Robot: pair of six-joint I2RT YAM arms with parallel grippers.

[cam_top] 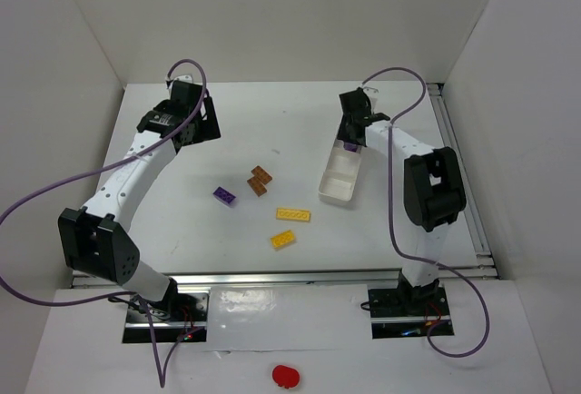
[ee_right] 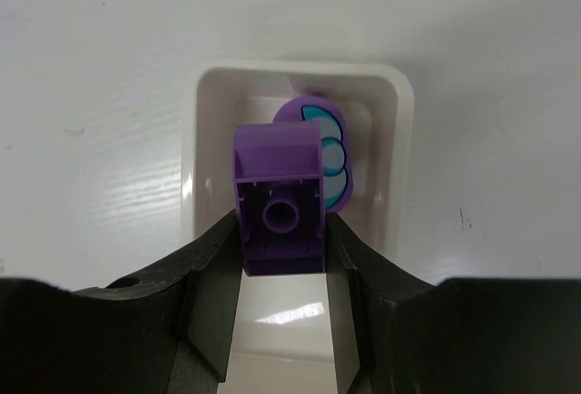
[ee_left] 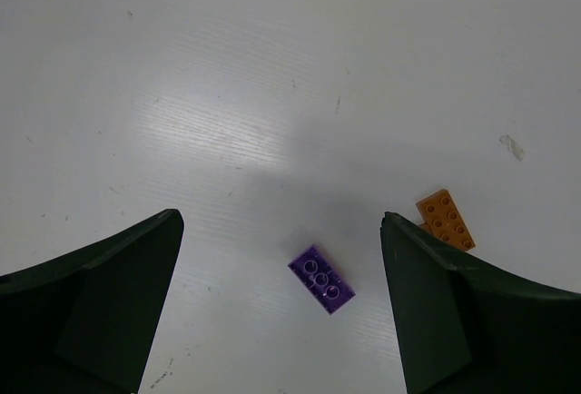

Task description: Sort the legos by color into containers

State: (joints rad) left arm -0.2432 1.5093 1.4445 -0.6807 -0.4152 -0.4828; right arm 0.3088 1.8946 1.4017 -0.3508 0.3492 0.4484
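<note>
White link shells and black joint housings on left arm (cam_top: 136,172) and right arm (cam_top: 404,144). One purple cable (cam_top: 186,62) trails each. Matte black, wedge-shaped claw fingers (ee_left: 100,303).

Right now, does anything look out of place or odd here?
Two things. A red blob sits on the near ledge, apart from the bricks. In the tray's end compartment lies a round purple piece with a teal-and-white print, unlike the rectangular bricks. Nothing looks spilled or damaged.

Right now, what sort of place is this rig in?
Probably a lab test cell, not a home or factory: a white table boxed by bare white walls, two arms bolted at its near edge, and loose bricks beside a tray.
</note>
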